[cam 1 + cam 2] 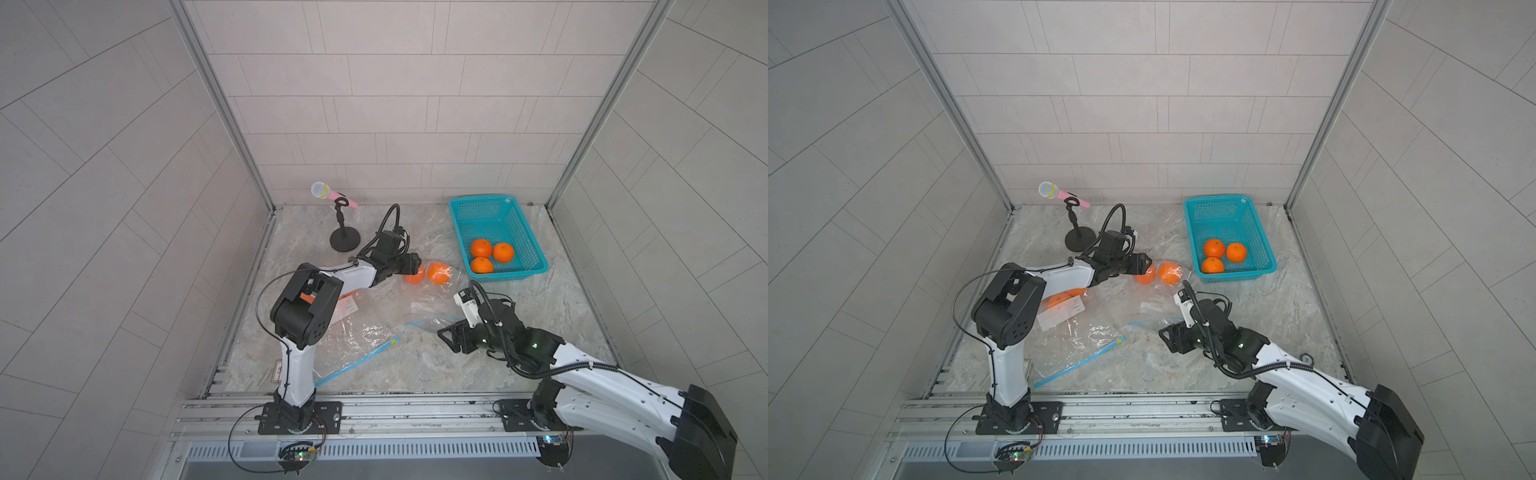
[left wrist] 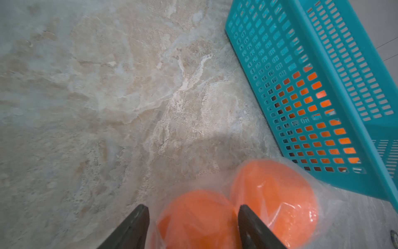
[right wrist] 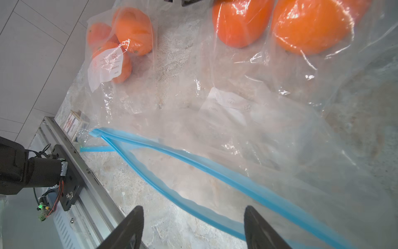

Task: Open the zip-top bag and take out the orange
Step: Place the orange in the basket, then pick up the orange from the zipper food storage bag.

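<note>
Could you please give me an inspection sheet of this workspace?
Surface: marbled tabletop, no spills seen.
Job's things: zip-top bag open, two oranges inside; second bag holds three; basket holds three.
Clutter: toy microphone on stand.
Tools: left tool straddles a bagged orange, grip unclear; right tool open, blue zip between its jaws.
Cables: black loops along both arms.
Surroundings: tiled walls, front rail.

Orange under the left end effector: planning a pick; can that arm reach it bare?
Probably not: the left end effector straddles the orange, but the zip-top bag covers it; its open zip is far off.
</note>
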Controlling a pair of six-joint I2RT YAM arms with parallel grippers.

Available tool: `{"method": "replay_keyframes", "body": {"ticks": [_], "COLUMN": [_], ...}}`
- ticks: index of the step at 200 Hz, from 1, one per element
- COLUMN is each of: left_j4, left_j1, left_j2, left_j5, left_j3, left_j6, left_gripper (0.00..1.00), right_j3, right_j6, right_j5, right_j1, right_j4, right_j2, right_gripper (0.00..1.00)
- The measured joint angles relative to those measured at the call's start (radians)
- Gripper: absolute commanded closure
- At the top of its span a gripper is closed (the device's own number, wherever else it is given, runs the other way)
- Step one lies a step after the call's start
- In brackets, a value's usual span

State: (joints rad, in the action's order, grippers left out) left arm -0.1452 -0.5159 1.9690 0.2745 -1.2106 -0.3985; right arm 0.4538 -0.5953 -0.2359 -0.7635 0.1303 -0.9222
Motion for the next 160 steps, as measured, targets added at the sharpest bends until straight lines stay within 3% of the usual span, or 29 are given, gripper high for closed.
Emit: {"method": "replay_keyframes", "body": {"ticks": [26, 47, 60, 90, 115, 160], "left_j4": [-0.003, -0.018, -0.037, -0.066, -0.098, -0.089], "left_j1": [0.001, 0.009, 0.02, 0.034, 0.039, 0.035], "left_j2": [-0.008, -0.009, -0.006, 0.001, -0.013, -0.154], "left_j5": [-0.006, 0.011, 0.04, 0.074, 0.083, 0.086], "left_j3": [0.01, 0.011, 0.011, 0.018, 0.055, 0.167], "left_j6": [-0.004, -0.013, -0.019, -0.032, -0.037, -0.04], "left_gripper": [0.37, 0.59, 0.63, 0.86, 0.96, 0.96], "right_j3": [-0.014, -0.018, -0.022, -0.03, -0.03, -0.072], "right_j6": [0.0, 0.0, 0.0, -0.003, -0.011, 0.005], "right_j5": [-0.001, 0.015, 0.036, 0.08, 0.096, 0.182], "right_j1": [0.0, 0.0, 0.0, 0.0, 0.0, -0.005], "right_j4": [-0.093, -0.153, -0.192, -0.312, -0.42, -0.563], "right_j2": [-0.062, -0.102, -0.127, -0.251, -0.399, -0.477], "right_gripper": [0.27, 0.28, 0.28, 0.28, 0.3, 0.22]}}
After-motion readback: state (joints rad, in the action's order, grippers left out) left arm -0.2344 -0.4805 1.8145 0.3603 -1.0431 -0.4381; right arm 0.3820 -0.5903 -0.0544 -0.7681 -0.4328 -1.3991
